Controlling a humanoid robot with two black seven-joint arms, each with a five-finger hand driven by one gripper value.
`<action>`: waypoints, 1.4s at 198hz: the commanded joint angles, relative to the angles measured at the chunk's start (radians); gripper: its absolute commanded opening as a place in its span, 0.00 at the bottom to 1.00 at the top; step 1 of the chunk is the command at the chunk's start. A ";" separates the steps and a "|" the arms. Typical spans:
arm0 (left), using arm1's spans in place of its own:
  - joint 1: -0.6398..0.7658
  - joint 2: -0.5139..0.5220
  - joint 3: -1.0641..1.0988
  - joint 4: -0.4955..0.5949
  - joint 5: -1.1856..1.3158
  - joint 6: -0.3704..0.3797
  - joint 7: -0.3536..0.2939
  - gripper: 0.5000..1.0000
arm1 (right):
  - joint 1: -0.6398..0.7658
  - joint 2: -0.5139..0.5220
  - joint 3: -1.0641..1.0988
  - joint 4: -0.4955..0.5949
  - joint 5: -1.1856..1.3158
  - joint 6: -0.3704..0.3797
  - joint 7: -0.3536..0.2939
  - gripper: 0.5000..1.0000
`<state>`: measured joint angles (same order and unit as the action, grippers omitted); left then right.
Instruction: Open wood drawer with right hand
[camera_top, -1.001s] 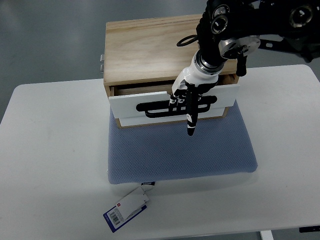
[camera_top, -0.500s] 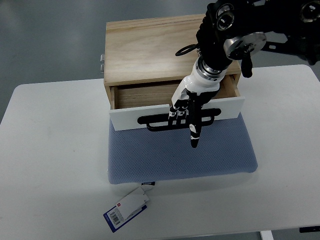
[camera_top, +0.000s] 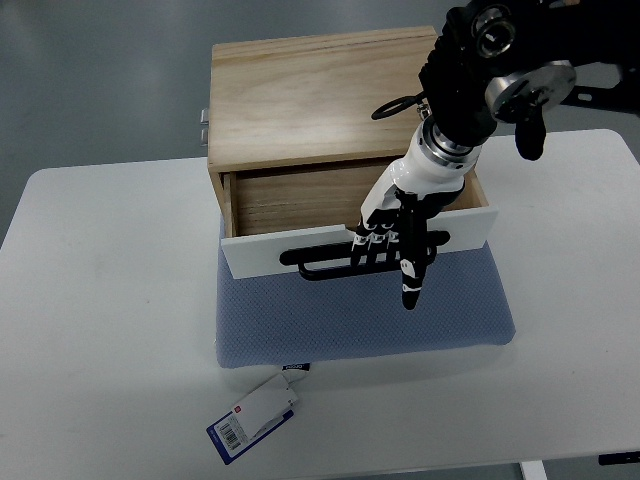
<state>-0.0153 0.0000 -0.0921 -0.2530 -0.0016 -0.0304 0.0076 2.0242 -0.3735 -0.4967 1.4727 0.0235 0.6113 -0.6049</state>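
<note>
A light wooden box (camera_top: 310, 95) stands on a blue-grey pad (camera_top: 365, 315). Its drawer has a white front (camera_top: 270, 250) and a black bar handle (camera_top: 320, 262), and it is pulled out so the bare wooden inside (camera_top: 295, 195) shows. My right hand (camera_top: 390, 245) reaches down from the upper right. Three of its fingers are hooked over the handle, and one black finger (camera_top: 411, 285) points straight down past it. My left arm does not show.
The pad lies on a white table (camera_top: 110, 320). A white and blue tag (camera_top: 255, 415) hangs from the pad's front edge at lower left. Grey floor shows beyond the table's far edge.
The right hand has drawn the drawer toward the table's front. The white front has slid forward and the opening behind it has grown much wider.
</note>
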 joint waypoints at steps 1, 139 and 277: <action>0.000 0.000 0.000 0.000 0.000 0.000 0.000 1.00 | 0.010 -0.005 0.001 0.009 0.010 0.000 0.001 0.89; 0.000 0.000 0.000 0.000 0.000 0.001 0.000 1.00 | 0.108 -0.177 0.219 -0.055 0.107 0.000 0.016 0.89; 0.000 0.000 0.003 -0.003 0.002 0.000 0.002 1.00 | -0.822 -0.259 1.213 -0.719 0.105 -0.042 0.415 0.89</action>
<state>-0.0150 0.0000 -0.0869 -0.2563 0.0003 -0.0305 0.0094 1.3485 -0.6880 0.5715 0.8436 0.1291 0.6068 -0.2730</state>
